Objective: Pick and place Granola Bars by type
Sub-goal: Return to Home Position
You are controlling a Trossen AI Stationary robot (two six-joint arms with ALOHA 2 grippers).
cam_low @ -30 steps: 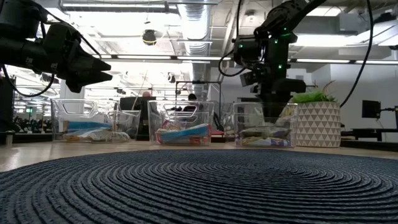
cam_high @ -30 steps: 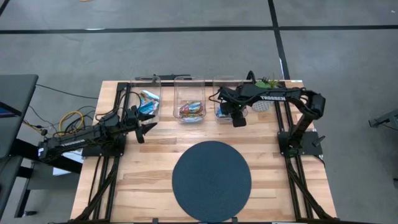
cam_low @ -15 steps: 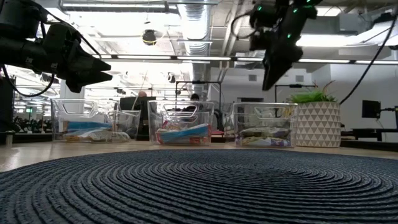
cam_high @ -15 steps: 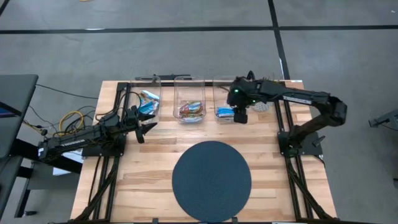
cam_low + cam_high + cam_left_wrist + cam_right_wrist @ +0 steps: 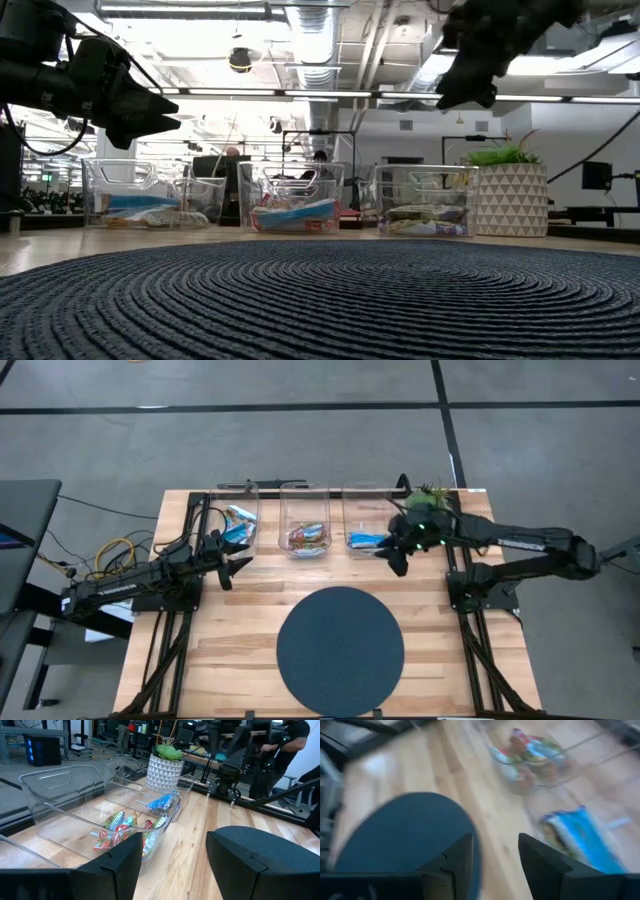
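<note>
Three clear bins stand in a row at the table's far side. The left bin (image 5: 236, 518) holds blue bars (image 5: 240, 520). The middle bin (image 5: 305, 525) holds multicoloured bars (image 5: 120, 827) and a blue one (image 5: 315, 532). The right bin (image 5: 364, 525) holds a blue bar (image 5: 366, 541), which also shows in the right wrist view (image 5: 582, 837). My left gripper (image 5: 236, 566) is open and empty, just near of the left bin. My right gripper (image 5: 397, 557) is open and empty, in the air by the right bin's near right corner; in the low view (image 5: 455, 95) it is well above the bins.
A round dark woven mat (image 5: 340, 650) lies at the table's near middle. A white patterned pot with a green plant (image 5: 428, 500) stands at the far right, behind my right arm. People and desks show in the room beyond the table.
My right gripper has risen out of the right bin and drawn back toward the table's right and near edges, the arm stretching out lower to the right. The bars in the bins have stayed where they were. My left arm has kept still.
</note>
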